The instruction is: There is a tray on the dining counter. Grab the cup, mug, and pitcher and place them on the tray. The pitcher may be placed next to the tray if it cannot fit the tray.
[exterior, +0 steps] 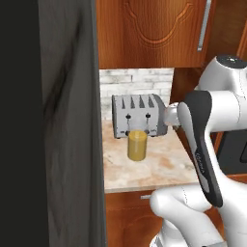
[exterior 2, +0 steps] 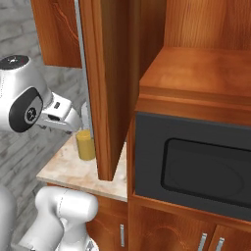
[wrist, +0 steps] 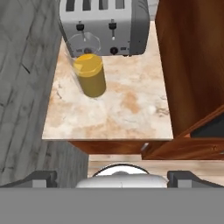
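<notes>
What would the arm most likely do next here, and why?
Probably lower and reach forward toward the pitcher, the clear glass with orange liquid standing on the counter just in front of the toaster. The gripper is open, holds nothing, and sits above and well short of it.

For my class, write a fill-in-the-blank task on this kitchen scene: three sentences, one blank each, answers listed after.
1. The pitcher stands on the counter directly in front of the silver ____.
2. The liquid inside the pitcher is ____ in colour.
3. In the right base view, the dark appliance built into the wooden cabinets is a ____.

Missing words: toaster; orange-yellow; microwave
</notes>
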